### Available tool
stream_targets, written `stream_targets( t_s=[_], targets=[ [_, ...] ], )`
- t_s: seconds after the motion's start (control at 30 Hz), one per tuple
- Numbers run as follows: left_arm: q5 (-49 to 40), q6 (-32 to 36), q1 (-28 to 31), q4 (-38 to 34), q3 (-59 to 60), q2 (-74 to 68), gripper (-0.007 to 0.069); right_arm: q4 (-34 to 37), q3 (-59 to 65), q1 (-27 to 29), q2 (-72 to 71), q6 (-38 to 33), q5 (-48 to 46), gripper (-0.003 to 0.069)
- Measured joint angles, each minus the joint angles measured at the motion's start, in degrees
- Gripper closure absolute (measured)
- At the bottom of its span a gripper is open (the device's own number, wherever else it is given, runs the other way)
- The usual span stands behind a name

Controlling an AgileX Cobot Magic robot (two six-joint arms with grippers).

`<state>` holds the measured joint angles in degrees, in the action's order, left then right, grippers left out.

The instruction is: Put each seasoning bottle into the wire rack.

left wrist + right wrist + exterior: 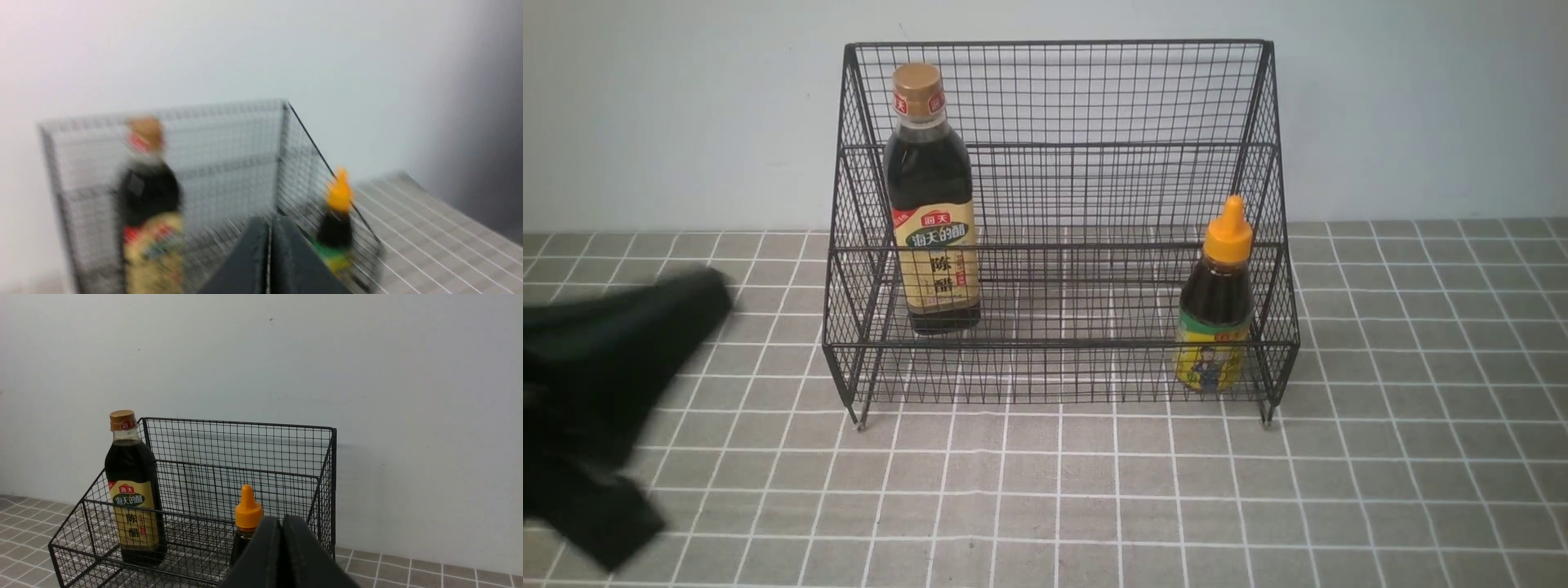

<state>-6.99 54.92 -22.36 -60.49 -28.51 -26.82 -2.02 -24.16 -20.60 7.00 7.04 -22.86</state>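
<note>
The black wire rack (1062,98) stands at the back against the wall. Inside it on the left, the tall gold-capped bottle (931,212) stands upright. The short orange-capped bottle (1215,310) stands upright in the rack's lower right corner. My left gripper (715,286) is a blurred black shape low at the left, well apart from the rack, its fingers pressed shut on nothing (269,222). The right gripper (282,520) is shut and empty, hiding the short bottle's (247,514) lower body; it is outside the front view. The blurred left wrist view shows both bottles (149,196) (339,220).
A grey checked cloth (1094,506) covers the table in front of and beside the rack. A plain pale wall (1421,98) rises right behind the rack (245,465).
</note>
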Motion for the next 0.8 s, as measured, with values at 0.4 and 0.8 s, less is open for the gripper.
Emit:
stream_targets(
  t_s=[0.4, 0.8],
  targets=[
    [5.04, -27.37, 10.17, 34.14, 19.94, 25.94, 0.0631, 0.00, 0.00, 0.00, 0.00, 0.00, -0.12, 0.0672],
    [-10.94, -44.41, 19.45, 55.36, 30.17, 27.47, 0.0631, 0.00, 0.00, 0.00, 0.00, 0.00, -0.92, 0.0672]
  ],
)
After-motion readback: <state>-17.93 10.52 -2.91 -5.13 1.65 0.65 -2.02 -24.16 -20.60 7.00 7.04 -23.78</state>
